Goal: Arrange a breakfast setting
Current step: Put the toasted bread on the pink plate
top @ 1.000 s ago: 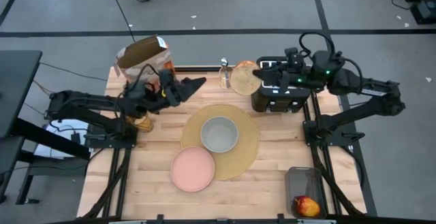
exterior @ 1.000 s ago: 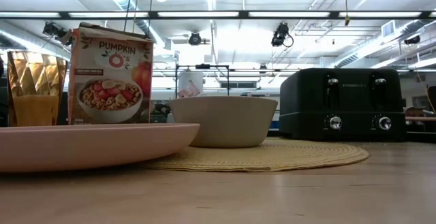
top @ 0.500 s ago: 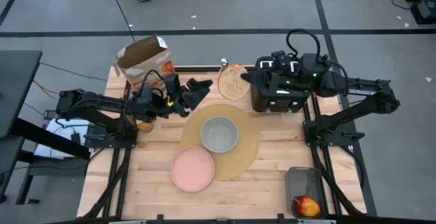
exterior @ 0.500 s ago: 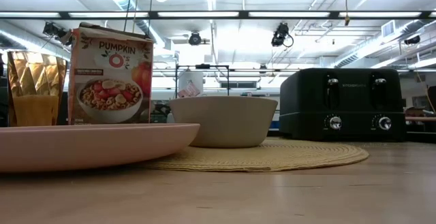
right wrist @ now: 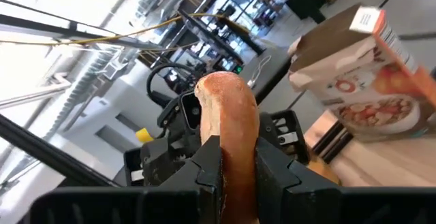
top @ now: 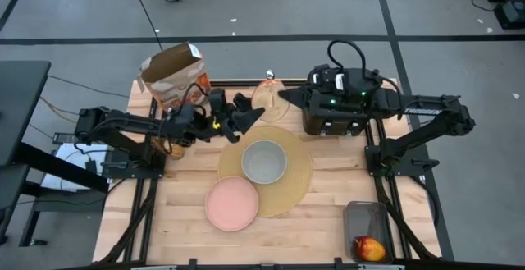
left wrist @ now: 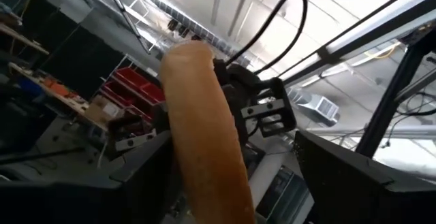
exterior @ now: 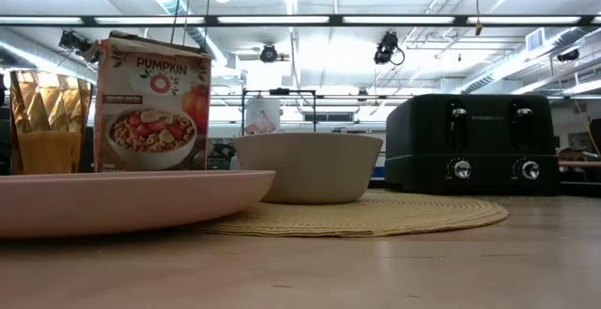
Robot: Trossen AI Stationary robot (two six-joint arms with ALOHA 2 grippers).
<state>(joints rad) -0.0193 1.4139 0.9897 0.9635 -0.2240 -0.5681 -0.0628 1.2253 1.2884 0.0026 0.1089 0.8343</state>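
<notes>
My right gripper (top: 285,96) is shut on the toast slice (top: 267,98), high over the table's far middle, left of the black toaster (top: 336,116). My left gripper (top: 248,112) is open just left of the toast, which shows edge-on (left wrist: 204,129) between its fingers; I see no touch. The grey bowl (top: 264,162) sits on the round tan placemat (top: 289,189), and the pink plate (top: 232,203) overlaps the mat's near left edge. The amber tumbler (exterior: 47,121) stands at the left under my left arm. The spoon (top: 268,75) lies at the far edge. The red apple (top: 369,248) lies in a grey tray. My right gripper pinches the toast's two flat faces (right wrist: 230,157) between its two fingers, at the edge nearest the gripper. The fingers come level from the table's right side. The toast sticks out past the fingertips toward my left gripper, lifted clear of the table.
The orange cereal box (top: 174,73) stands at the far left corner. The toaster sits under my right arm at the far right. The grey tray (top: 365,221) is at the near right corner. Bare wood shows along the near edge and right of the mat.
My right gripper has carried the toast from beside the toaster toward the table's left. My left gripper has moved toward the table's right, away from the cereal box and up to the toast, fingers open.
</notes>
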